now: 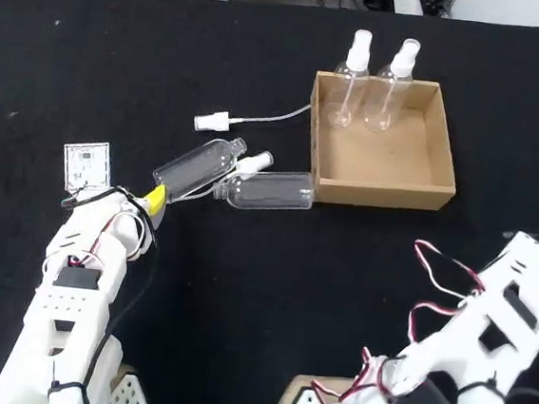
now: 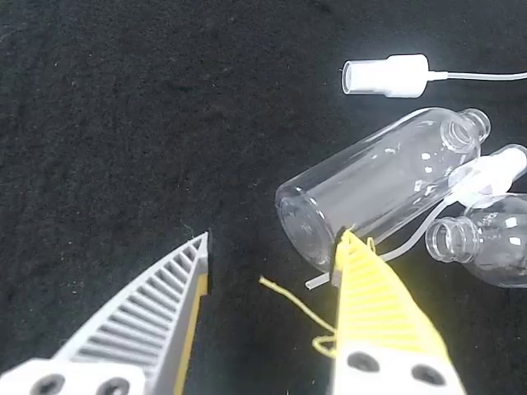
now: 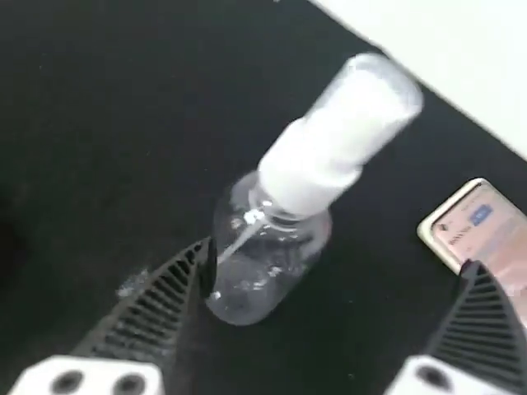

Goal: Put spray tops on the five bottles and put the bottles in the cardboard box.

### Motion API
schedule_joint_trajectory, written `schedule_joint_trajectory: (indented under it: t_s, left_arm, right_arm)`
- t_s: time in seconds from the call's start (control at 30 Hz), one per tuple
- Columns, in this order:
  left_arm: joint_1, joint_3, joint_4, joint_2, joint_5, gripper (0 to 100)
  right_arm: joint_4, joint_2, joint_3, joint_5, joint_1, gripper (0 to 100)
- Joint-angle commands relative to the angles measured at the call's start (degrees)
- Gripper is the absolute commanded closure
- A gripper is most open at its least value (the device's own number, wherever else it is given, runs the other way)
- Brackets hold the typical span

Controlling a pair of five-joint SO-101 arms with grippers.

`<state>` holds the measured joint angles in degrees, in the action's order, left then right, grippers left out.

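Note:
The cardboard box (image 1: 440, 190) holds two upright bottles with spray tops (image 1: 355, 77) (image 1: 397, 79) along its far wall. Left of the box two clear capless bottles (image 1: 196, 166) (image 1: 266, 190) lie on the black table, with a spray top (image 1: 254, 161) between them and another spray top (image 1: 212, 120) farther back, its tube pointing toward the box. My left gripper (image 1: 146, 200) (image 2: 272, 263) is open just short of the nearer bottle's base (image 2: 379, 181), the yellow finger (image 2: 362, 284) touching it. My right gripper (image 3: 329, 288) is open around a standing capped bottle (image 3: 280, 247), not touching.
A small white circuit board is mounted on the left arm. A flat phone-like object (image 3: 473, 230) lies to the right of the capped bottle near a white surface. The right arm (image 1: 487, 319) stretches to the table's right edge. A yellow thread (image 2: 292, 300) lies between the left fingers.

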<state>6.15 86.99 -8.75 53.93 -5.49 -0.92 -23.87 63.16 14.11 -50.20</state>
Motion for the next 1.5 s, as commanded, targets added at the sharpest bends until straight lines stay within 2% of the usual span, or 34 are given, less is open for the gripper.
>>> schedule_joint_trajectory:
  t_s: [0.0,0.2,0.47,0.77,0.93,1.13,1.2,1.3,1.47]
  left_arm:
    - [-0.4,-0.7,1.0,1.1,0.4,76]
    - [-0.6,-0.6,1.0,1.1,3.8,76]
    - [-0.7,-0.6,1.0,1.1,4.2,76]
    - [-0.6,-0.6,1.0,1.1,4.3,76]
    - [-0.5,-0.6,1.0,1.1,4.3,76]
    - [-0.5,-0.6,1.0,1.1,4.3,76]
    - [-0.5,-0.6,1.0,1.1,4.3,76]
    - [-0.5,-0.7,1.0,1.1,4.3,76]
    - [-0.6,-0.7,1.0,1.1,4.3,76]
  right_arm:
    - [-0.1,3.9,-6.3,0.4,1.4,60.4]
    - [-0.1,10.8,-11.4,0.4,1.4,61.3]
    - [-0.1,16.7,-16.0,0.4,1.4,73.6]
    - [-0.1,17.1,-16.4,0.4,1.4,75.2]
    - [0.0,17.2,-16.2,0.4,1.0,98.6]
    - [-0.7,16.1,-16.9,0.4,0.1,98.8]
    - [-3.9,14.4,-18.3,0.4,0.0,98.8]
    - [-14.2,9.6,-22.6,0.2,0.9,98.8]
    - [-33.8,0.8,-32.0,-0.3,7.6,98.8]
